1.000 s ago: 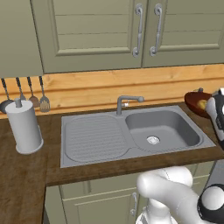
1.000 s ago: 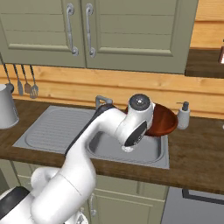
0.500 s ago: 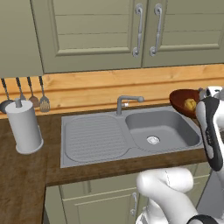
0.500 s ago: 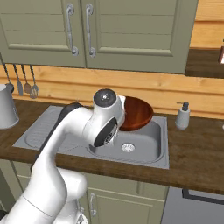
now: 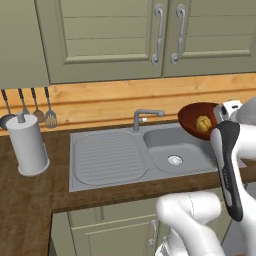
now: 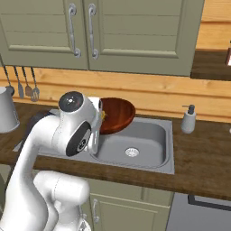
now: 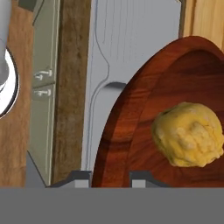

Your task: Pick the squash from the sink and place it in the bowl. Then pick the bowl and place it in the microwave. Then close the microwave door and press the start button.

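- I see the bowl (image 5: 196, 120), wide, shallow, glossy dark reddish-brown, lifted clear above the sink (image 5: 145, 152) and tilted; in the hand view its rim (image 7: 114, 131) sits between the two dark fingertips.
- The squash (image 7: 190, 134), small, lumpy and yellow-orange, lies inside the bowl, touching its inner floor; I also spot it from the left base view (image 5: 203, 122).
- The sink is grey steel: ribbed drainboard to one side, a rectangular basin with round drain, and the curved faucet at its back edge.
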Controlling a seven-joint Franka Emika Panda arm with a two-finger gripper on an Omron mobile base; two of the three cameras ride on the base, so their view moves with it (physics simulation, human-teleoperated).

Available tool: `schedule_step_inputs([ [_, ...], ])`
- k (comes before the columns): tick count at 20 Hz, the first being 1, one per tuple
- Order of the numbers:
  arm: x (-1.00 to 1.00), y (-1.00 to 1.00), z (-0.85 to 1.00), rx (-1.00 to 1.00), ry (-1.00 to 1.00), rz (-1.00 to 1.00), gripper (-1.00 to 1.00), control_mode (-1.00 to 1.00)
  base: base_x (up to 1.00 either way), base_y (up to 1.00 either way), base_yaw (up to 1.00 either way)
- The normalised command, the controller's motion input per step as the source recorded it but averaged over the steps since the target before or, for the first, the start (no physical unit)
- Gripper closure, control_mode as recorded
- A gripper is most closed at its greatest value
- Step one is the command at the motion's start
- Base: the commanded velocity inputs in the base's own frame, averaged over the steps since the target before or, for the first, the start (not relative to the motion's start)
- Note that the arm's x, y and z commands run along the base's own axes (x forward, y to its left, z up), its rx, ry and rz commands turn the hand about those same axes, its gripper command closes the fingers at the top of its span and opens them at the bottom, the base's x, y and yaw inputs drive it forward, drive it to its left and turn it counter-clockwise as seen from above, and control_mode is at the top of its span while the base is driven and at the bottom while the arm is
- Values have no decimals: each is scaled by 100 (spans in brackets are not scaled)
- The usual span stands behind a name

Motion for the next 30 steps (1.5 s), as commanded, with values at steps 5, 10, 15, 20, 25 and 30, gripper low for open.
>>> schedule_step_inputs([
  [5, -17, 52, 22, -8, -3, 8, 100, -100, 0, 0, 0],
  [10, -16, 27, 27, 0, -2, 7, 100, -100, 0, 0, 0],
  [15, -8, 0, 5, 2, 0, 0, 100, 100, -56, 0, 0],
  [20, 0, 0, 0, 0, 0, 0, 100, 100, -86, -4, -1],
  [25, 0, 0, 0, 0, 0, 0, 100, 100, -55, -13, -41],
  [30, 0, 0, 0, 0, 0, 0, 100, 100, -1, -8, -71],
])
